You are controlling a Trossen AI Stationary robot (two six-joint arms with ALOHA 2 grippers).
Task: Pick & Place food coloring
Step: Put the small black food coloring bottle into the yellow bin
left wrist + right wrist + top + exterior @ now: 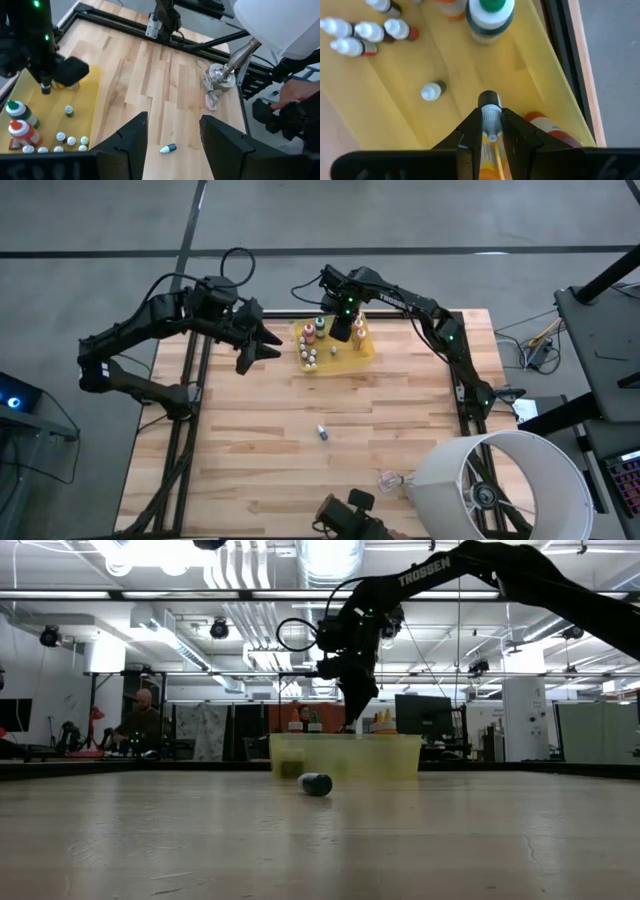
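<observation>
Grippers split the work at your table: your right gripper [491, 131] hangs over the yellow tray [368, 355] at the far edge, fingers pinched on a small white-capped bottle [490, 116] held cap toward the wrist, base down above the tray floor. Other bottles [368, 31] stand inside the tray. One stray bottle [323, 432] lies on its side on the bare wood, well apart from the tray, near the middle of the table. Your left gripper [262, 344] waits beside the tray's left side, fingers spread and holding nothing.
</observation>
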